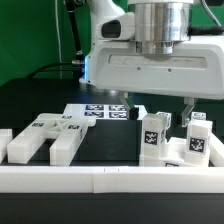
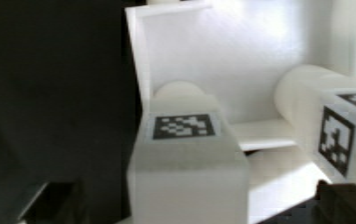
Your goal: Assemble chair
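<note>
- White plastic upright block with tag stickers (image 1: 154, 135) stands on a white base piece, between the spread, empty jaws of the glossy white claw (image 1: 156, 106).
- Closing off-centre could topple it against the neighbouring tagged white block (image 1: 197, 140).

marker board (image 1: 97, 111) flat on black table (image 1: 40, 105) | border rail (image 1: 110, 181) | green backdrop (image 1: 30, 30)

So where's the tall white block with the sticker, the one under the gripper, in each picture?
Exterior view: the tall block stands toward the exterior view's right, under the open gripper and behind the border rail.
Wrist view: the tall block is the big near piece in the middle, its sticker facing the camera.
Shared landmark: the second block, also stickered, stands close beside it in both views.
</note>
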Tool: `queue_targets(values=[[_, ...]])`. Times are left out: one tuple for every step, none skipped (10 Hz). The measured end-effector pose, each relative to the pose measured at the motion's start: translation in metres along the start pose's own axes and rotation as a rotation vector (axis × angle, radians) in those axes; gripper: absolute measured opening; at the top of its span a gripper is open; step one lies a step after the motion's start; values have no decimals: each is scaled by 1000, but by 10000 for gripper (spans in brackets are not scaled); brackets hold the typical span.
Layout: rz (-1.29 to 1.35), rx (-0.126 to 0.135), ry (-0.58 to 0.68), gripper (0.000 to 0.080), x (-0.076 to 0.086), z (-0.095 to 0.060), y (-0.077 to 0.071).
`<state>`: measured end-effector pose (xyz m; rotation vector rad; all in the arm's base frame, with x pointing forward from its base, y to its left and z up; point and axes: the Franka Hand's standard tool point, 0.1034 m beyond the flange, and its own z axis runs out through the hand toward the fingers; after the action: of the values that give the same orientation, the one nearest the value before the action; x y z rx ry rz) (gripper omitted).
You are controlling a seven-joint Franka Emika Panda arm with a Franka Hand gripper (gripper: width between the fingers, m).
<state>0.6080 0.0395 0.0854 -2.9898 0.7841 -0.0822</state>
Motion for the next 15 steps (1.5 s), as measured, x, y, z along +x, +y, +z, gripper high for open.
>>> queue_targets(values=[[0,6,5,643,-1,-5,-2],[2,15,16,643,-4,-10,-2],[0,22,27,649,-11,-14,0],[-6,25,36,649,-17,-15,0],[-12,26,43,649,-20,-13,0],[-10,26,43,649,-19,-13,0],[-10,26,43,649,-19,-13,0],[-10,25,42,649,-19,-12,0],[-12,26,46,649,-20,-11,0],[-19,26,57,649,-24,-9,-1],[-29,26,74,649,-32,-3,-1],[-42,25,89,649,-43,3,-2],[-51,22,97,649,-49,9,-1],[-54,16,98,649,-51,15,1],[-56,10,104,649,-50,22,4]])
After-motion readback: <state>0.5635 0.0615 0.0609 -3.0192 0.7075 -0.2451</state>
